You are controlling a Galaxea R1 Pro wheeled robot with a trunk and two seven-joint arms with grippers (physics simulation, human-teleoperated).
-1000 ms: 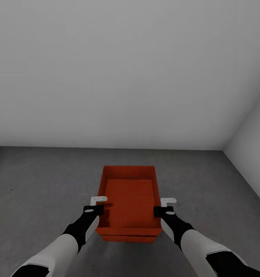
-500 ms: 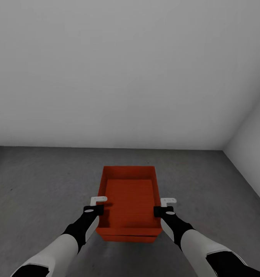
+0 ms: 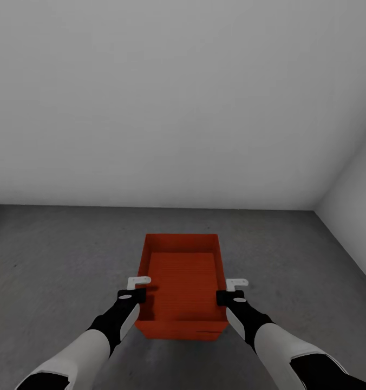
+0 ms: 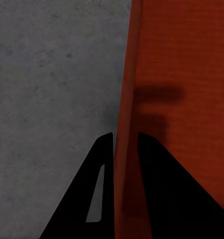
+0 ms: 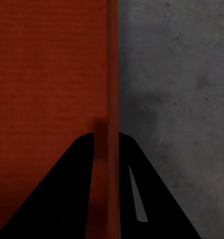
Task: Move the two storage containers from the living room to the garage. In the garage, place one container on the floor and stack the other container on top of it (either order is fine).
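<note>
An orange-red storage container (image 3: 182, 287) is seen in the head view, open side up, between the two arms and low over the dark grey floor (image 3: 53, 260). Along its near end a thin second edge is visible just beneath the front wall; whether this belongs to another container under it cannot be told.

The container is gripped on both long sides. The left pincer (image 3: 133, 295) is set on the left wall, near the end closest to the robot, and the right pincer (image 3: 229, 297) is set on the right wall at the matching place. In the left wrist view, the thin wall of the container (image 4: 126, 124) is seen running between the two black fingers (image 4: 99, 164) of the left pincer (image 4: 126, 144), one finger outside and one inside, closed narrowly on it. In the right wrist view the same is shown: the wall (image 5: 112, 74) passes between the fingers (image 5: 129, 154) of the right pincer (image 5: 108, 137), which is clamped on it. The ribbed inner base of the container is seen to one side of each wall, and the floor to the other.

The floor is matte and concrete-like, faintly speckled. Beyond the container it is met by a plain white-grey wall (image 3: 167, 103), and a second wall (image 3: 353, 211) is joined to it at a corner on the right.
</note>
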